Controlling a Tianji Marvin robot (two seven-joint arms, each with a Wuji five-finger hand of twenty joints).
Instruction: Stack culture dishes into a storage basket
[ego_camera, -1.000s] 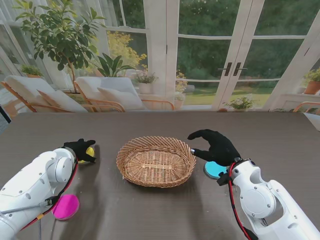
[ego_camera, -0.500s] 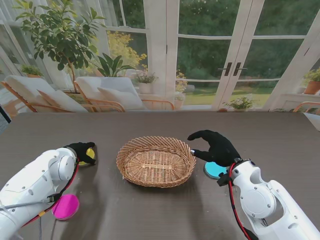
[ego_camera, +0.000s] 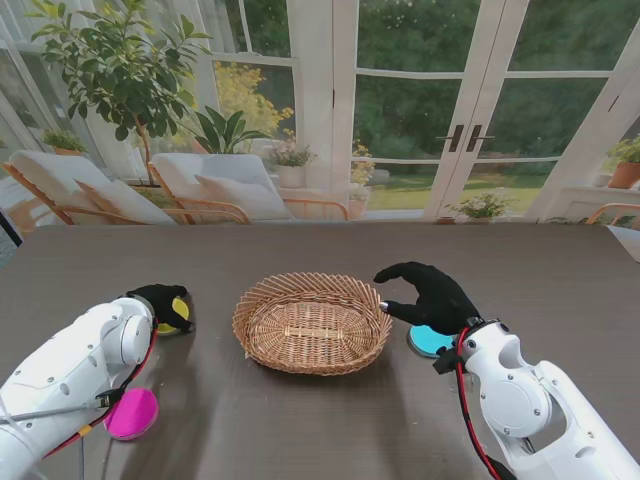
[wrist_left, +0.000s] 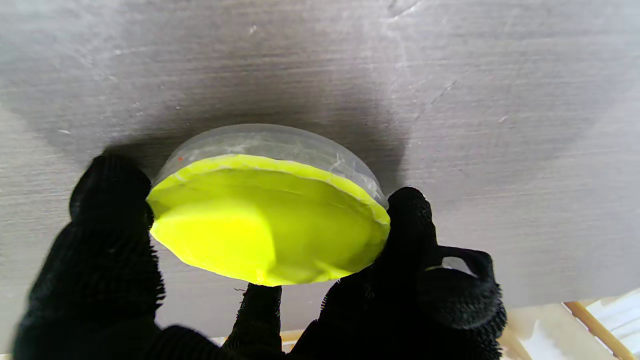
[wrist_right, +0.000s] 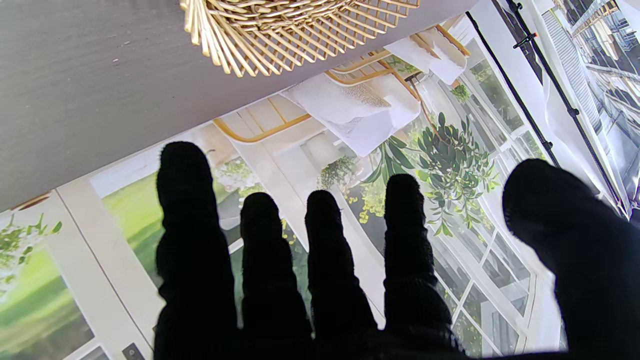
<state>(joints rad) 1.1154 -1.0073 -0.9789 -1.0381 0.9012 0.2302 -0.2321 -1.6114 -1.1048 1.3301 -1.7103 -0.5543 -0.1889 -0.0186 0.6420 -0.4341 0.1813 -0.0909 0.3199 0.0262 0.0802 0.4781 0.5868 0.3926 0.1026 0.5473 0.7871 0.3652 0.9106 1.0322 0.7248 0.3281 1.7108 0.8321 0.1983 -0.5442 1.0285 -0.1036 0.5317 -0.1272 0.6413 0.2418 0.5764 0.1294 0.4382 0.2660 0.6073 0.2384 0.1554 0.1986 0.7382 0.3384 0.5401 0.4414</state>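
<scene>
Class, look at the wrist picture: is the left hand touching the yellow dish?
Touching. The left wrist view shows black fingers of the left hand pressed against the rim of the yellow dish on both sides.

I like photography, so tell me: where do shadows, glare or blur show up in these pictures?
Stand view: soft daylight, faint shadows beside the basket. Left wrist view: a dark shadow surrounds the yellow dish, whose near face looks slightly blurred. Right wrist view: the right hand is a featureless silhouette against bright windows.
</scene>
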